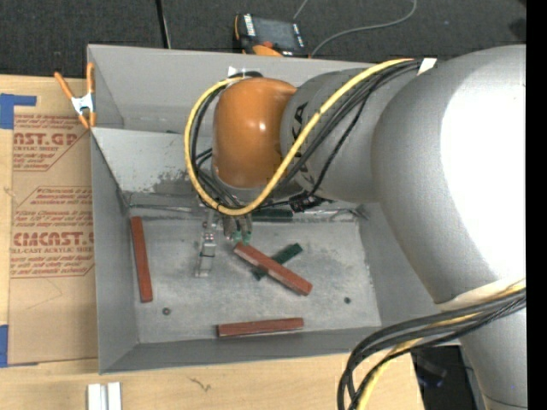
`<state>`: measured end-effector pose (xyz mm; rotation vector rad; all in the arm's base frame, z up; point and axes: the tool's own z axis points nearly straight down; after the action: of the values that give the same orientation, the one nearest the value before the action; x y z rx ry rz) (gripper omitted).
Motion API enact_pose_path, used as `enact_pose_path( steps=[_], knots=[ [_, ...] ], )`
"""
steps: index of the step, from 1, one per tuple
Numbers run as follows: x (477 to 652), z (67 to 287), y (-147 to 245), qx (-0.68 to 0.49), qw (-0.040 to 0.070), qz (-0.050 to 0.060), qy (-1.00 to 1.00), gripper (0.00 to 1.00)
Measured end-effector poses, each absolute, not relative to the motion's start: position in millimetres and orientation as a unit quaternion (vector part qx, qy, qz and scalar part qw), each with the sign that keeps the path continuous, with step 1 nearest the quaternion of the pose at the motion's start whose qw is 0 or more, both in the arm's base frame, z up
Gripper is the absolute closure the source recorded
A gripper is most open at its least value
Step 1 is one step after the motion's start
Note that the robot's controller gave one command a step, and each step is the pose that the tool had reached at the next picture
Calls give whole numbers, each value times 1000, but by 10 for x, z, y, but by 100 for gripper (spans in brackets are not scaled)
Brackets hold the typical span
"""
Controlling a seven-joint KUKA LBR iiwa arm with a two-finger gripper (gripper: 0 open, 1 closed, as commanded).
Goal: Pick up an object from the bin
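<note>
You are seeing the gripper [220,244] hanging over the grey bin's [111,229] floor; whether it is released or clenched, you cannot tell. Just beside it the diagonal brown stick [278,272] is lying, its long axis pointing upper-left to lower-right, with a dark green piece [288,252] against it. The left stick [141,259] and front stick [259,327] are lying apart.

a reddish-brown flat stick [141,259] lies lengthwise beside the left wall of the bin [111,314]. a second stick [260,328] of the same kind lies crosswise near the front wall, well apart from the first. beyond the far rim a black and orange device [269,32] sits on dark floor, with a thin grey cable [309,0] curving away from it.
</note>
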<state>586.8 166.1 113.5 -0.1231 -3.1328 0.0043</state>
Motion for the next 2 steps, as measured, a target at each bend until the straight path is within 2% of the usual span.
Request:
enact_pose_path(
  steps=[1,2],
  knots=[
    [5789,1077,674,-107,0,1,-994,0],
    [5549,675,290,-148,2,1,-989,0]
  ],
)
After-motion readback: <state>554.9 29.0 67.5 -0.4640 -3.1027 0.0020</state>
